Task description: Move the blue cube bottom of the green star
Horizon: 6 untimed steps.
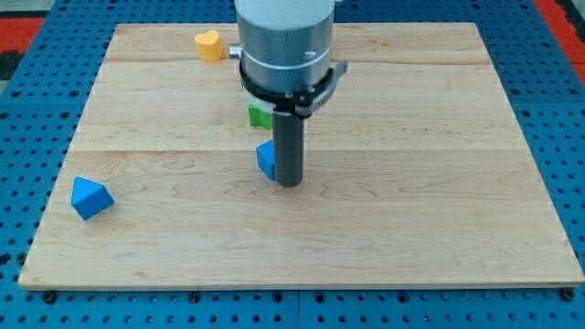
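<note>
Where the dark rod meets the bench (430,137), my tip (289,185) sits just to the view's right of the blue cube (266,159), touching it or nearly so. This end effector is a plain rod with nothing to open or close, and it holds nothing. From the view's left: a blue block (91,197) of angular shape near the bench's lower left corner, a yellow block (209,44) near the top edge, then the green star (259,115), partly hidden by the arm, just above the blue cube.

Blue cube (266,159) just below partly hidden green star (259,116).
</note>
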Motion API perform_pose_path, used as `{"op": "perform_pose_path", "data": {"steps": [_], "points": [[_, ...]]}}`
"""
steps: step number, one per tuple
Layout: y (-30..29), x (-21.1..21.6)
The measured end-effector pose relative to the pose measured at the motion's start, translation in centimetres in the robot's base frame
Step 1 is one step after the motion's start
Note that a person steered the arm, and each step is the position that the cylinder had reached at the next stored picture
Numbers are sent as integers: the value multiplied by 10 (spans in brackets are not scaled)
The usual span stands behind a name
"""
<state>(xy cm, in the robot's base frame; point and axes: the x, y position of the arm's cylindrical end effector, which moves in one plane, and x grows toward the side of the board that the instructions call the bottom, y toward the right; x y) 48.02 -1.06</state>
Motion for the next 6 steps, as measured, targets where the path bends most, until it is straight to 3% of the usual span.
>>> {"op": "perform_pose_path", "data": {"steps": [2, 5, 6], "points": [[-55, 15], [-47, -11], [-48, -1]]}}
